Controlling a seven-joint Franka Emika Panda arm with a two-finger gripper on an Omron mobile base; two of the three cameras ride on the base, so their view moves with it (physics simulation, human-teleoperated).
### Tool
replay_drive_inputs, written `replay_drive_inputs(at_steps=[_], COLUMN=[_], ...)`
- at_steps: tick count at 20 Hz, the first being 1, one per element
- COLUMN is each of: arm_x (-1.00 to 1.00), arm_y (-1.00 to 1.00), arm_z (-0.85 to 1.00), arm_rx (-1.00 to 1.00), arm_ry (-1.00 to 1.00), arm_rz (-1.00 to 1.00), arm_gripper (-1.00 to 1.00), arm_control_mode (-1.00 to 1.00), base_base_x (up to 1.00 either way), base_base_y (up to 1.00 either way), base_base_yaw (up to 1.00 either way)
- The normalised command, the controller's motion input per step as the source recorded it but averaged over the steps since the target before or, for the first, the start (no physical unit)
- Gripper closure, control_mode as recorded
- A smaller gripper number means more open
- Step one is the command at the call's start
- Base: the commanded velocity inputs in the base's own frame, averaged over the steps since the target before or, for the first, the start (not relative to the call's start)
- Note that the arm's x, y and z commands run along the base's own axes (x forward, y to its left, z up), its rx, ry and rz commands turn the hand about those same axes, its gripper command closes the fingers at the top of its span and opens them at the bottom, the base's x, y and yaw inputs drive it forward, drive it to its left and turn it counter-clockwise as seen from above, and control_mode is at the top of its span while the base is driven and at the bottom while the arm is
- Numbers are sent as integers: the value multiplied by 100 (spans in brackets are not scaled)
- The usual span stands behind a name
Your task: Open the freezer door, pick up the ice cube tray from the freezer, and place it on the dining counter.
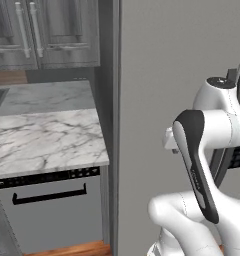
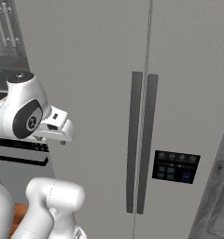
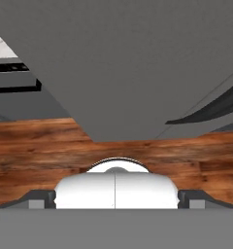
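The freezer door [image 2: 86,116] stands shut, a tall plain grey panel, and the arm is folded up in front of it with the gripper [image 2: 58,133] pulled in close to the robot's body, well short of the door's handle [image 2: 136,140]. In the hand view the finger tips [image 3: 38,199] sit far apart at the bottom corners, spread wide with nothing between them, looking down at the door's lower edge and the wooden floor [image 3: 41,146]. The ice cube tray must be behind that door, so it can't be judged yet. The door itself looks stiff and fairly heavy, a rigid slab on a hinge, probably sealed tight. The dark vertical bar is the place to grip, around mid-height, closing across it. It sits right beside the neighbouring door's bar [image 2: 151,140], so the fingers could catch the wrong one.
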Motion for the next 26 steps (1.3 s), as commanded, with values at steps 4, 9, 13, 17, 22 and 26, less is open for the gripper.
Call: replay_drive_inputs(at_steps=[4,9,13,17,22,26], arm_x=[0,0,0,0,0,-1], arm_y=[0,0,0,0,0,-13], arm_z=[0,0,0,0,0,0], arm_rx=[0,0,0,0,0,0], arm_ry=[0,0,0,0,0,0], arm_rz=[0,0,0,0,0,0], arm_gripper=[-100,-100,-100,-100,-100,-100], arm_control_mode=[100,100,100,100,100,-100], base_base_x=[10,1,0,0,0,0], base_base_y=[-11,0,0,0,0,0], base_base_yaw=[-2,0,0,0,0,0])
